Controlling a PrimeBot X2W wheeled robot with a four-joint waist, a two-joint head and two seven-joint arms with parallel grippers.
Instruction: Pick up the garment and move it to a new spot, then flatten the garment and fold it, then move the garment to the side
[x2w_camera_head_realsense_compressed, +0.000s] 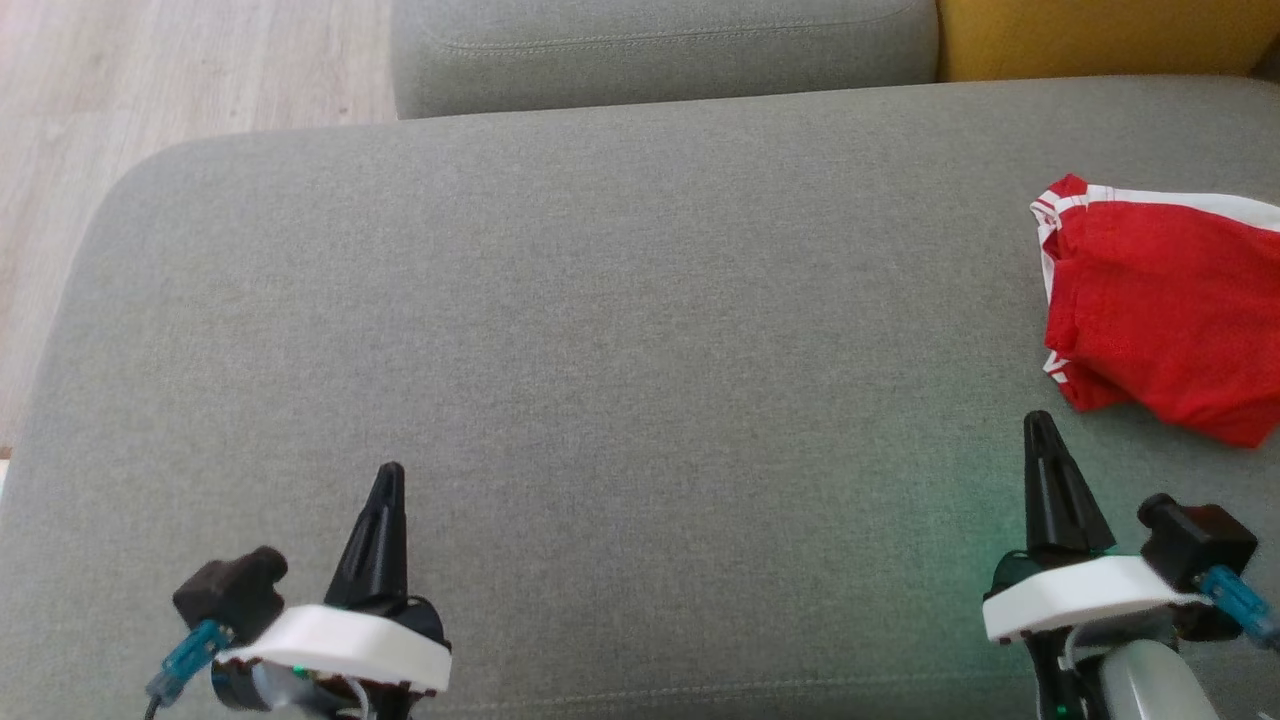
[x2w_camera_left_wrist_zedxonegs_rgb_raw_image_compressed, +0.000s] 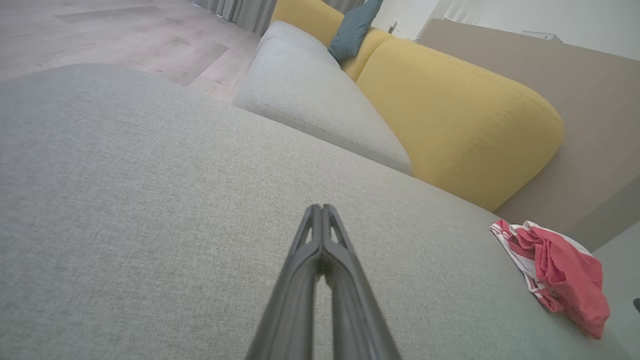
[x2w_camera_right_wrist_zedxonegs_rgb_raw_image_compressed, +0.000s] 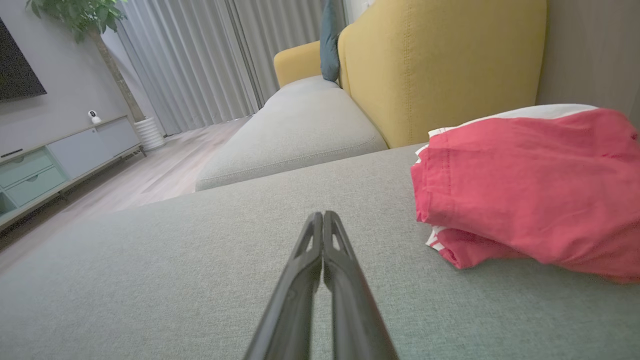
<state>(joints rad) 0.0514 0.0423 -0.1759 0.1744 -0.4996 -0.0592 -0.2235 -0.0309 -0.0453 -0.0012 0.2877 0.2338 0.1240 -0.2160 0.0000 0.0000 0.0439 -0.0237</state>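
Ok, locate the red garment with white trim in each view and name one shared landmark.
Head view: the red fabric garment with white trim lies at the right edge.
Left wrist view: garment at lower right.
Right wrist view: garment on the right, close up.
Shared landmark: the yellow upholstered sofa back beyond it.

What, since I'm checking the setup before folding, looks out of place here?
The red garment lies in an uneven, lumpy bundle at the right edge of the grey cushion, white trim showing. Nothing else stands out.
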